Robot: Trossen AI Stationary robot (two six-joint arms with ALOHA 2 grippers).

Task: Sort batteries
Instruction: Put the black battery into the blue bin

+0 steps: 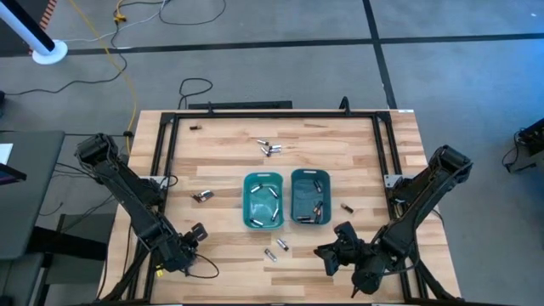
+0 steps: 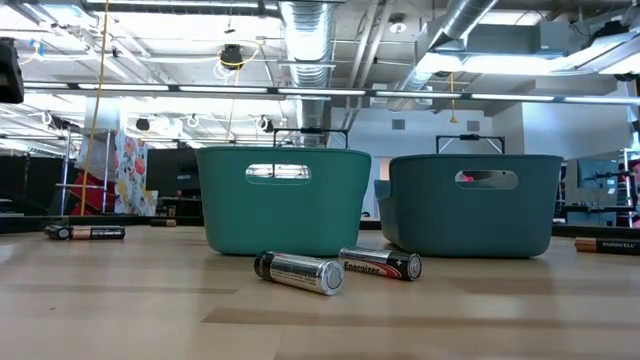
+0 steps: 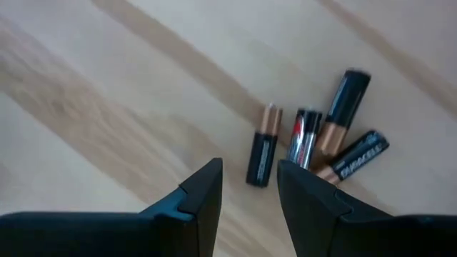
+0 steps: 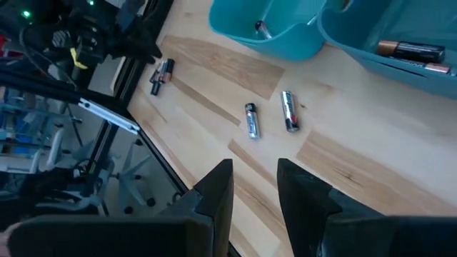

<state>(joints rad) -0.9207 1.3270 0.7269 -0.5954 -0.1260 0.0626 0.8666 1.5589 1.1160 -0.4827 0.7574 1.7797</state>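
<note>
Hovering at the near edge, left end effector (image 3: 248, 196) and right end effector (image 4: 254, 187) both sit part-open, holding nothing. Two silvery batteries (image 1: 277, 248) lie on the tabletop (image 1: 221, 153) between them, just before the two teal bins (image 1: 263, 199); other cells are scattered around, some inside the bins.

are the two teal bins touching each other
Apart. The high view shows a strip of bare wood between the left teal bin and the right teal bin; the low view shows the same gap.
</note>
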